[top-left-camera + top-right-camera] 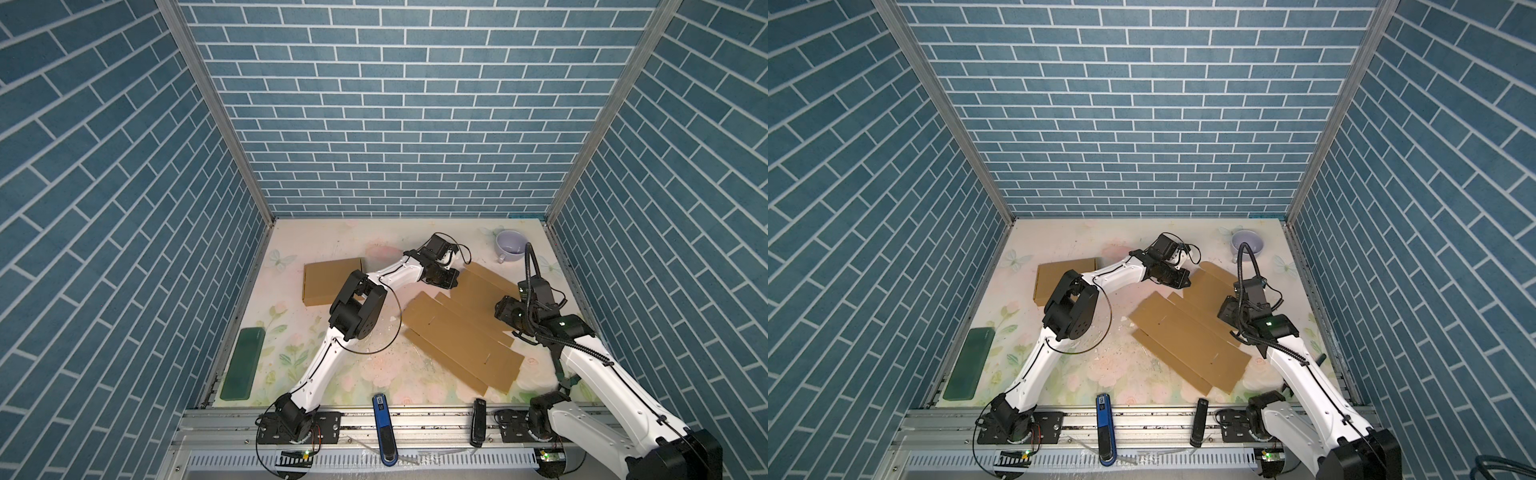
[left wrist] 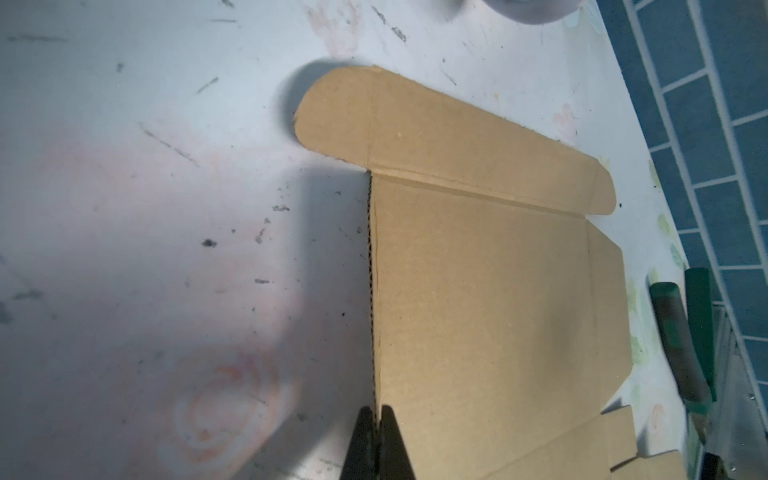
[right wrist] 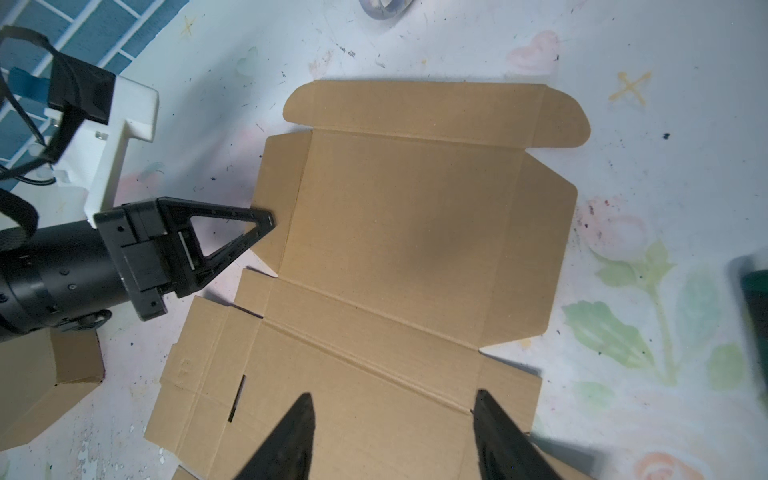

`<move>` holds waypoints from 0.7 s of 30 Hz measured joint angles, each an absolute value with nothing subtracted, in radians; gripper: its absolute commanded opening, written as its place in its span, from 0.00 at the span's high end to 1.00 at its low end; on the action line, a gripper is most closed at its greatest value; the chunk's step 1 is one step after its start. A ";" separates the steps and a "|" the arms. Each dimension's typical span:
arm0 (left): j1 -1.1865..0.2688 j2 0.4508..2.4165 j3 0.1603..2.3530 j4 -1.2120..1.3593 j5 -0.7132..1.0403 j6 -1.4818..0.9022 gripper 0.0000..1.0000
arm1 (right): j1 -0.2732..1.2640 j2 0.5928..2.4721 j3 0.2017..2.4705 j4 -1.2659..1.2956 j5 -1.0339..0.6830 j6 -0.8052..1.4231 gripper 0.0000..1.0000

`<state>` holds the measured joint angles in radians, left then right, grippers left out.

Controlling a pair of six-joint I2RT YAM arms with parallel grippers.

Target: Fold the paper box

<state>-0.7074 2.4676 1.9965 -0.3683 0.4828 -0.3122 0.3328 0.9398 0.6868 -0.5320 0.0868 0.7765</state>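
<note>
While left hand (image 2: 376, 417) pinches paper box (image 3: 407, 232) flap edge, right hand (image 3: 392, 395) poised open above

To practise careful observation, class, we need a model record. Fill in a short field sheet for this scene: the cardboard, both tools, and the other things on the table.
Work piece: flat cardboard blank, unfolded, lying on the table
Left tool: shut, pinching the edge of the blank's side flap
Right tool: open, over the blank, holding nothing
Folded box: left of the blank, not touching it
Cup: far right corner
Green case: table's left edge
</note>
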 measured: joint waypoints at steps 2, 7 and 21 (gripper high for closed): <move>-0.700 2.438 1.941 -0.336 0.473 -0.328 1.00 | 0.332 0.936 0.687 -0.532 0.086 0.776 0.40; -0.656 2.294 1.719 -0.258 0.429 -0.387 1.00 | 0.332 0.943 0.687 -0.526 0.065 0.760 0.43; -0.541 1.792 1.208 0.044 0.176 -0.620 1.00 | 0.346 1.086 0.773 -0.500 -0.043 0.764 0.46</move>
<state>-0.5407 1.7916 1.2076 0.0444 0.1764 -0.6197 0.3462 1.0859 0.7731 -0.4995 -0.0425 0.7639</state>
